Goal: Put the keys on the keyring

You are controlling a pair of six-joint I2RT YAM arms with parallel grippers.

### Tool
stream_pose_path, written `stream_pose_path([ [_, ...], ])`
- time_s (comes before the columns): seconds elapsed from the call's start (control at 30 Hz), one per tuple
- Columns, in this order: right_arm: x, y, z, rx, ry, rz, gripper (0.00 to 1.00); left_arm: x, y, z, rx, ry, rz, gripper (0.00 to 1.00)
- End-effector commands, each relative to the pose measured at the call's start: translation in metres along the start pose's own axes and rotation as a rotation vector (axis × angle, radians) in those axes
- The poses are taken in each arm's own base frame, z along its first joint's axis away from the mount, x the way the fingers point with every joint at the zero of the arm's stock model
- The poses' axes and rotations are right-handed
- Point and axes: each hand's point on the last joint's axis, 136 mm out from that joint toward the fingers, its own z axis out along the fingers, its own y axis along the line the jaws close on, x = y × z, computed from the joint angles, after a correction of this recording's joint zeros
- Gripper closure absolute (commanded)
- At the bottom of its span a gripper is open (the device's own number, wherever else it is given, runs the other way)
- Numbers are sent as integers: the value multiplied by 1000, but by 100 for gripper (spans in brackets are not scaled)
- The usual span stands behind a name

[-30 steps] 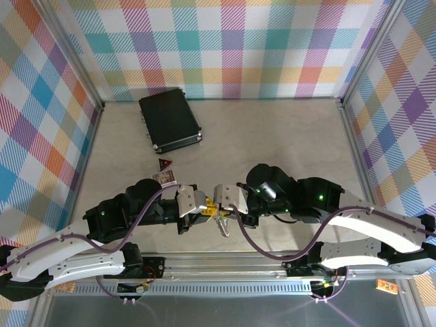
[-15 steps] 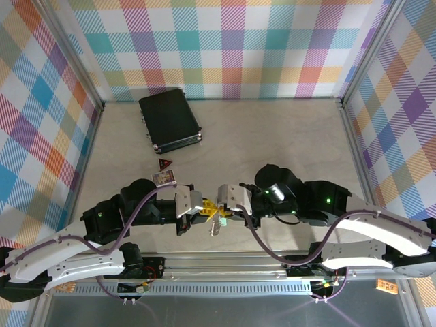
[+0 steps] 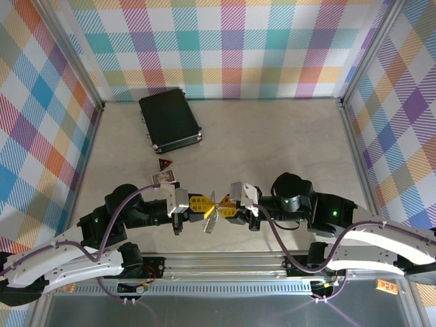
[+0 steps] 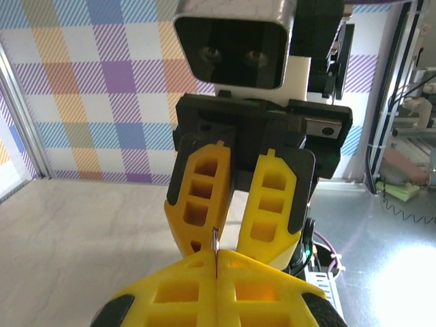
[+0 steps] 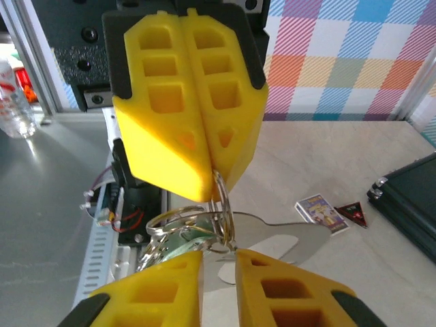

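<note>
Table [image 3: 272,136]: pale, bare stone-look top, plaid walls around it.

Case [image 3: 170,121]: black, rectangular, lid shut, lying flat at 11 o'clock from the grippers, well apart from them. Contents can't be told.

Left gripper [image 3: 208,204] and right gripper [image 3: 222,208]: tip to tip at the 6 o'clock edge of the table, left at 9, right at 3.
- Left jaws: pressed together on a wire ring of the keyring; the left wrist view shows a thin metal edge rising from the seam.
- Right jaws: narrowly parted, ring cluster right at the gap. Whether they pinch it can't be told.

Keyring [image 3: 210,221]: off the table, hanging toward 6 o'clock from where the fingertips meet. Flat silver-grey plate with a large oval cutout, tilted. In the right wrist view several thin wire rings bunch along one edge, at 9 o'clock from the plate.

Card [image 3: 164,178]: small, printed, at 11 o'clock from the left gripper.

Triangle [image 3: 164,164]: small, red and black, just beside the card at its 12 o'clock.
</note>
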Motion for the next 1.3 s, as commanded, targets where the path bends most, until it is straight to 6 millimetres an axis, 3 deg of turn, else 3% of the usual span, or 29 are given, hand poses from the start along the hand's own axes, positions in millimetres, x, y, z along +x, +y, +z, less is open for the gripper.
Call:
stream_pose_path([
  [0.0,-26,2,-8,-12,-126,19,78,-24,-5,-2,34,-112,-6,100],
  [0.23,-31,5,-18,-14,-186,26,74,-27,-10,0,70,-167,-37,100],
  [0.7,-29,6,-22,-12,-204,24,80,-29,-15,5,107,-173,-45,100],
  [0.83,-27,8,-20,-25,-212,26,87,-28,-15,6,110,-152,-36,100],
  [0.93,-25,9,-21,-26,-213,23,100,-26,-15,6,109,-139,-32,100],
  [1.13,-21,7,-23,-17,-161,2,100,-9,-10,7,75,-11,0,100],
  [1.27,-10,2,-22,7,-42,-28,100,3,-3,1,27,93,37,83],
])
